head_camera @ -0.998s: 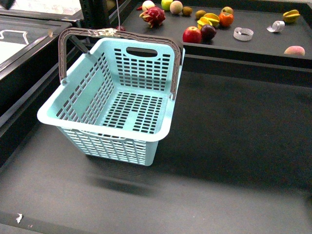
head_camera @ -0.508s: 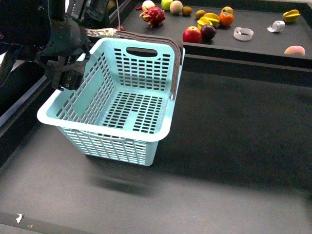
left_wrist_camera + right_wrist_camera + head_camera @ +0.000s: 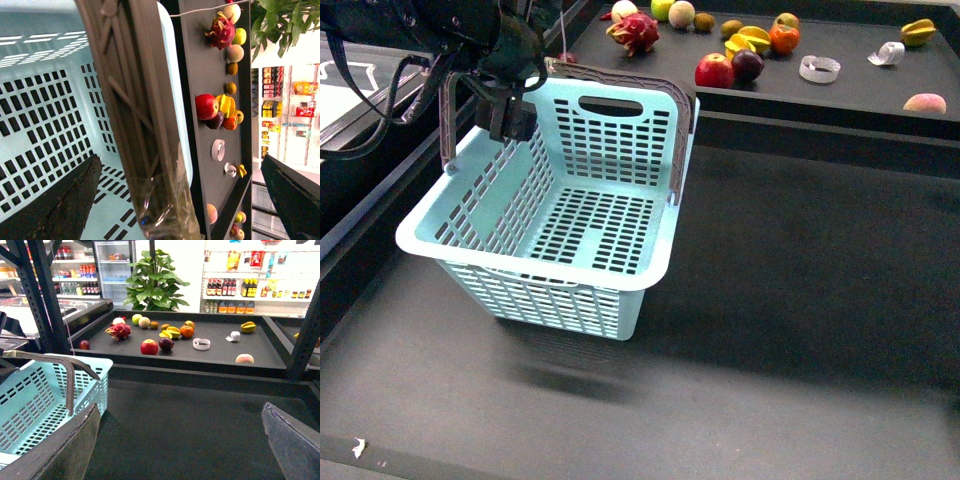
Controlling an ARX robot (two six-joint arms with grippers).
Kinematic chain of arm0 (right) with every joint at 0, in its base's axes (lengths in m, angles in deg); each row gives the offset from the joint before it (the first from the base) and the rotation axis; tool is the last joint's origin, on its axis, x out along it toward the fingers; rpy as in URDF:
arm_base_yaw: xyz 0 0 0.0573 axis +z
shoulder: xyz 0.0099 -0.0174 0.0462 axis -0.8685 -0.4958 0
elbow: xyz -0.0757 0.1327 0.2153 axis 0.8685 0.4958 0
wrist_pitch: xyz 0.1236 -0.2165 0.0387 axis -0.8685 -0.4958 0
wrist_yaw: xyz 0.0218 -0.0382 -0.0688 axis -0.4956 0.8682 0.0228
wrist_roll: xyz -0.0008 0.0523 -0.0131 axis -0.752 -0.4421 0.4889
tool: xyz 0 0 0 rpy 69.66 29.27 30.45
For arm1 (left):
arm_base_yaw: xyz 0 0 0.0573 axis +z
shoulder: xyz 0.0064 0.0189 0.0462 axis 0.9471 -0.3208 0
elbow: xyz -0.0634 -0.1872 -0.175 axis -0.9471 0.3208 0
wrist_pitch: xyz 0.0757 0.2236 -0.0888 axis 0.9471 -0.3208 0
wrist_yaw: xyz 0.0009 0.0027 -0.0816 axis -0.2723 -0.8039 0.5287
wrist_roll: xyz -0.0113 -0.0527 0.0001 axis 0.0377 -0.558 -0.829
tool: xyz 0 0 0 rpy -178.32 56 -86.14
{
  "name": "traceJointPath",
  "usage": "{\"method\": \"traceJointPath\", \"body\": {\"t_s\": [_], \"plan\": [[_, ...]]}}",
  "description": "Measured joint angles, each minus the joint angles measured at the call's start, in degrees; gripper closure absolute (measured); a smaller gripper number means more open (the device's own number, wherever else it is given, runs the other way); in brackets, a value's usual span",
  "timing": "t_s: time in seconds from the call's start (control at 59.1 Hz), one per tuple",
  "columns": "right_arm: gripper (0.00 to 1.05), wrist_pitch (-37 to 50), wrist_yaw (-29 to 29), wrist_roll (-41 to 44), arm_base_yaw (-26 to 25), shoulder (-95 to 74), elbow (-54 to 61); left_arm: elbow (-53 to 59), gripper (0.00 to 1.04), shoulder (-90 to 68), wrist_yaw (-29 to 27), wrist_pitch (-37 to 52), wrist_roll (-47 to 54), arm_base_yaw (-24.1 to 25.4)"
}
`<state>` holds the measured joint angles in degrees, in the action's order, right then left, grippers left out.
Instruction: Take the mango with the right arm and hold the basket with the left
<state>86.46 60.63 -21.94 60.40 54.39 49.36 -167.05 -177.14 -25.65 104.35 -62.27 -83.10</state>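
Straddling the handle: the left fingers (image 3: pixel 50 210) stood wide apart on either side of the basket's grey handle (image 3: pixel 140 125) and were not clamped on it.
Left arm: the left arm (image 3: pixel 450 25) hung over the far left corner of the pale blue basket (image 3: pixel 570 300), which sat empty on the near table (image 3: pixel 800 300).
Right fingers: the right fingers (image 3: pixel 55 450) were spread with nothing between them, out over the near table and well short of the fruit.
Mango: what I took for the mango (image 3: pixel 757 39) lay on the far table (image 3: pixel 850 85), packed against another yellow piece, just left of the orange fruit (image 3: pixel 783 39) and just beyond a dark plum (image 3: pixel 747 66) and a red apple (image 3: pixel 714 71).
Risk at the handle: clear film (image 3: pixel 165 220) was wrapped on part of the handle, so I judged a squeeze there could slip. An off-centre close could also swing the handle and tip the basket.
Risk at the pick: the crowding meant the fingers could knock the neighbours or take the wrong yellow fruit, and a smooth rounded skin could roll out of a shallow pinch.
Risk on the reach: the raised edge between the two tables could catch a low approach.
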Motion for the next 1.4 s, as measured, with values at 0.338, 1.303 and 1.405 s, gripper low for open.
{"method": "traceJointPath", "body": {"t_s": [0.338, 1.303, 1.405], "plan": [[0.08, 0.0, 0.0, 0.0, 0.0, 0.02, 0.0, -6.34, 0.19, -4.33, 1.79, -2.51, -0.24, -0.04], [0.08, 0.0, 0.0, 0.0, 0.0, 0.0, 0.0, -1.4, 0.98, -0.35, 2.05, -2.99, -4.0, 1.66], [0.08, 0.0, 0.0, 0.0, 0.0, 0.02, 0.0, 2.47, 0.99, 3.08, 1.31, -2.05, -2.23, 1.95]]}}
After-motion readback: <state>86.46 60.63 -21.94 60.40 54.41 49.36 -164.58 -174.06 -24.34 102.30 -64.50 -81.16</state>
